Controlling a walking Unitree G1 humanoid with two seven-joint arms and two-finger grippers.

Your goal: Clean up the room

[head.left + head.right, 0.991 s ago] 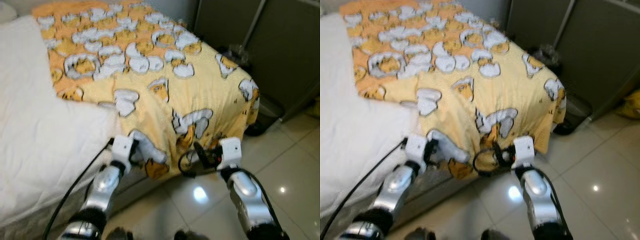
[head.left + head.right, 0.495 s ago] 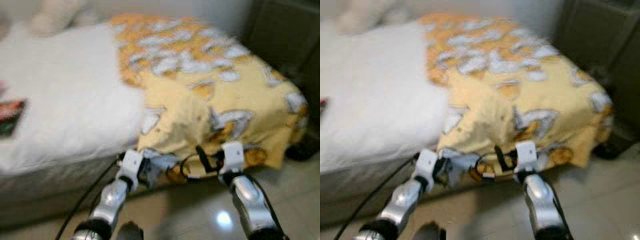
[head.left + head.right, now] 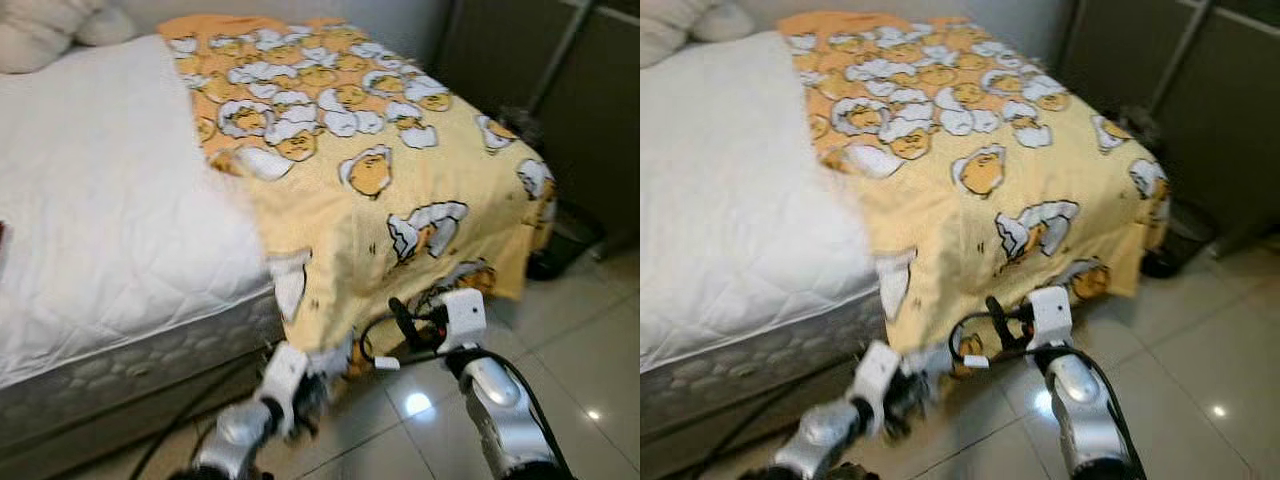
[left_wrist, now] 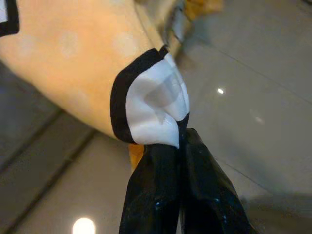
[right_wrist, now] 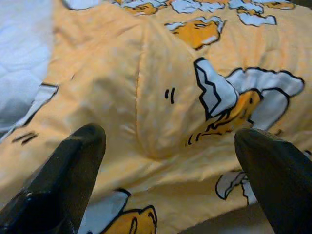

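A yellow blanket (image 3: 380,200) printed with egg cartoons covers the foot end of the bed and hangs over its side. My left gripper (image 3: 310,388) is low beside the bed, close to the floor, shut on the blanket's hanging corner (image 4: 156,105); the black-edged white patch of cloth is pinched between its fingers (image 4: 161,195). My right gripper (image 3: 400,322) is open just in front of the blanket's hanging side. Nothing is between its fingers (image 5: 73,165), and the cloth (image 5: 170,73) lies a short way beyond them.
The white quilted mattress (image 3: 100,220) is bare on the left, with pillows (image 3: 40,30) at its head. Dark cabinet doors (image 3: 570,90) and a black bin (image 3: 565,235) stand right of the bed. Glossy tile floor (image 3: 590,350) lies below.
The camera view has swung. My left gripper has dropped lower toward the floor with the blanket corner in it, and the blanket lies flatter. The right gripper has stayed open by the blanket's edge.
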